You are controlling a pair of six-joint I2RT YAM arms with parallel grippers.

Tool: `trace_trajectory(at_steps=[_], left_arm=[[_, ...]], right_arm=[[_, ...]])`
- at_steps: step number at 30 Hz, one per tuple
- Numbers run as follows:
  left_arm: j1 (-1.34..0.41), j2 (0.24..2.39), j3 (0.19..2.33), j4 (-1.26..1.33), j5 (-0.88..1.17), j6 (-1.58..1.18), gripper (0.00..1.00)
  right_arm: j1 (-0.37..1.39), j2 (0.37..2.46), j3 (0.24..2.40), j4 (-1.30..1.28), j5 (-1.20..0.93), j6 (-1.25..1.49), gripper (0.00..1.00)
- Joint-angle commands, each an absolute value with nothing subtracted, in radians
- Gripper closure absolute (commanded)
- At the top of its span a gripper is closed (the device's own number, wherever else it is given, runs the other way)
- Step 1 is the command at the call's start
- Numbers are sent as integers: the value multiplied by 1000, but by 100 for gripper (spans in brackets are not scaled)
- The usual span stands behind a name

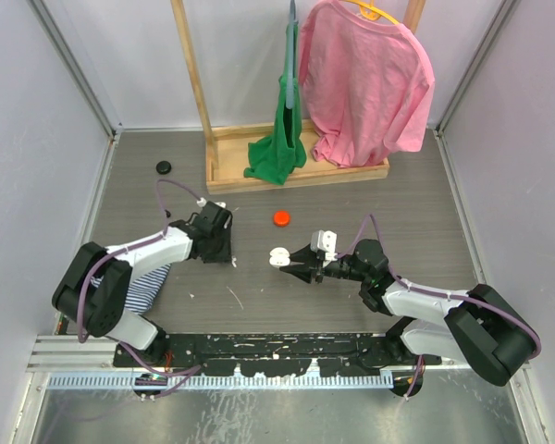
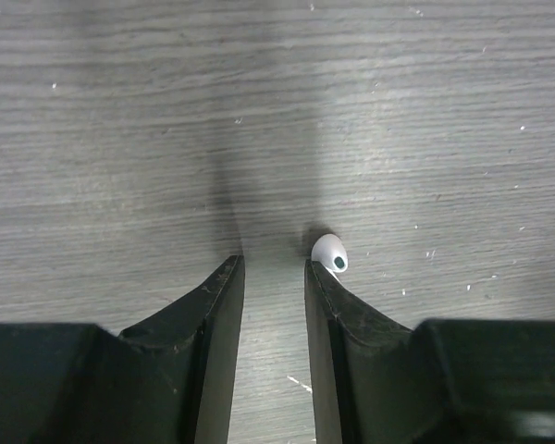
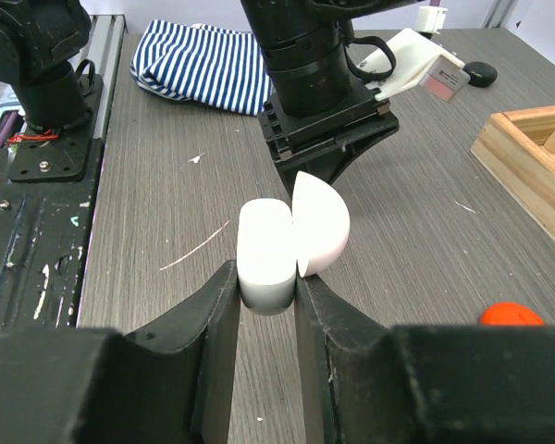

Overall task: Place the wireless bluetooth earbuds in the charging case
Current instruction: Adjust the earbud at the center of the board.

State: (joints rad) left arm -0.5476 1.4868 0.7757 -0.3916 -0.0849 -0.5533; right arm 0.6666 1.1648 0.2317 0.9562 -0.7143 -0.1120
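A: Why clamp charging case (image 3: 264, 250) in right hand (image 3: 265, 276), lid (image 3: 321, 222) open?
B: Presumably to steady it for loading. Shows left hand (image 2: 275, 265) narrow, gripping nothing — earbud (image 2: 328, 250) on surface (image 2: 120, 139) just beside one fingertip (image 2: 322, 282), not yet picked up.

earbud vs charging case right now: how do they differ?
The earbud lies loose on the table beside a fingertip of the left gripper; the charging case is clamped in the right gripper. The earbud is a small rounded bud with a dark spot; the charging case is bulkier, lid open. Both are white.
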Motion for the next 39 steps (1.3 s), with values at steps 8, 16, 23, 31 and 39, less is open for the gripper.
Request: trace_trajectory(at_steps=[8, 16, 23, 31, 39], left_arm=[[-548, 1529, 870, -360, -48, -524, 63], [-548, 1501, 863, -349, -29, -537, 61], [-548, 1525, 869, -351, -14, -540, 61], [-551, 1514, 857, -342, 0, -558, 61], [-574, 1555, 868, -342, -23, -567, 62]], right_arm=[[673, 1148, 256, 995, -701, -127, 84], [673, 1148, 257, 992, -699, -129, 84], [672, 1148, 256, 991, -699, -129, 84], [675, 1154, 259, 992, -703, -127, 84], [675, 1159, 261, 993, -704, -128, 84]])
